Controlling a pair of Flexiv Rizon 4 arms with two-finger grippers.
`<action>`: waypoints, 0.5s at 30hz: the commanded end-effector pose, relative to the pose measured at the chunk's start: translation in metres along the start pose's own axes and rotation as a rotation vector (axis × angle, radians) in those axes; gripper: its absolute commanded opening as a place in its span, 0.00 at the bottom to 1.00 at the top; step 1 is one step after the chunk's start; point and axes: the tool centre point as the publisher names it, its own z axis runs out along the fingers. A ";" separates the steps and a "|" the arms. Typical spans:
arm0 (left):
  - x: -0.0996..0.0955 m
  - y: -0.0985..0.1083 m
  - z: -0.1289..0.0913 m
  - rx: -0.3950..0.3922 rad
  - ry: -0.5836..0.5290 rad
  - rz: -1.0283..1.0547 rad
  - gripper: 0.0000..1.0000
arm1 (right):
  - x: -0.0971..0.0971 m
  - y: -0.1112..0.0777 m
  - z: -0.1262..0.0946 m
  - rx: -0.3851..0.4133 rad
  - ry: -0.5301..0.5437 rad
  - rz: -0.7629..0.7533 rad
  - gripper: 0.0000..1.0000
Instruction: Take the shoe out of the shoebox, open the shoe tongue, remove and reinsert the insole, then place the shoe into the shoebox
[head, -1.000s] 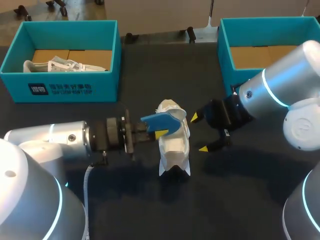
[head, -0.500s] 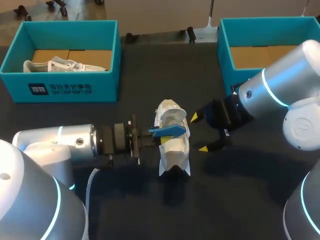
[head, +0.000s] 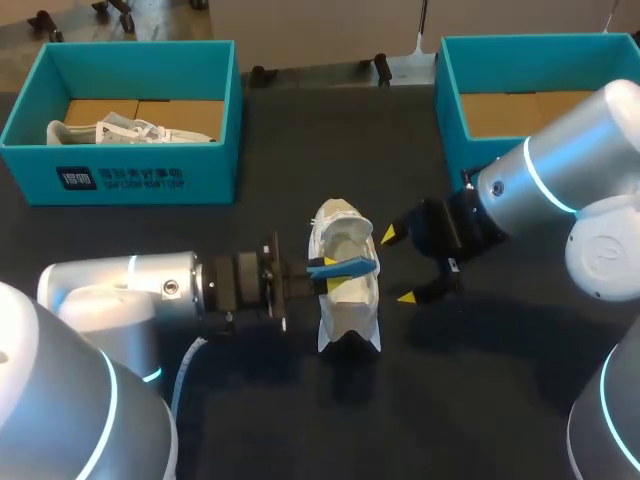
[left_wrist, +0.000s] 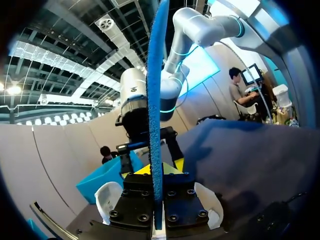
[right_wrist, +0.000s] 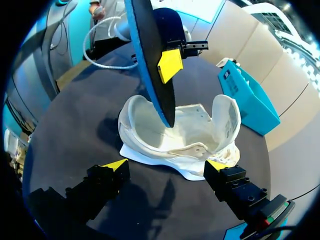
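A white shoe (head: 347, 290) lies on the dark table, its opening facing up (right_wrist: 190, 131). My left gripper (head: 322, 269) is shut on a blue insole (head: 345, 265), held on edge over the shoe. In the right wrist view the insole (right_wrist: 150, 60) slants down, its tip dipping into the shoe's opening. The left wrist view shows the insole (left_wrist: 155, 100) as a thin blue strip rising from between my left gripper's (left_wrist: 158, 175) fingers. My right gripper (head: 399, 266) stands open just right of the shoe, and in its own view (right_wrist: 166, 165) the tips flank the shoe without touching it.
A teal shoebox (head: 140, 178) at the back left holds another white shoe (head: 125, 131). A second teal shoebox (head: 452, 110) stands at the back right, partly behind my right arm. Bare dark table lies in front of the shoe.
My left arm has pushed rightward and turned the insole from broadside to edge-on, lowering it onto the shoe's opening. The right arm and the shoe have not moved.
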 end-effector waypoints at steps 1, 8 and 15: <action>0.002 0.006 0.010 -0.009 0.012 0.017 0.00 | 0.001 0.000 0.001 0.000 -0.002 -0.002 1.00; 0.003 0.016 0.012 -0.019 0.022 0.027 0.00 | 0.001 0.000 0.001 0.000 -0.002 -0.002 1.00; 0.000 0.013 0.014 -0.002 0.028 0.054 0.00 | 0.001 0.000 0.001 0.000 -0.002 -0.002 1.00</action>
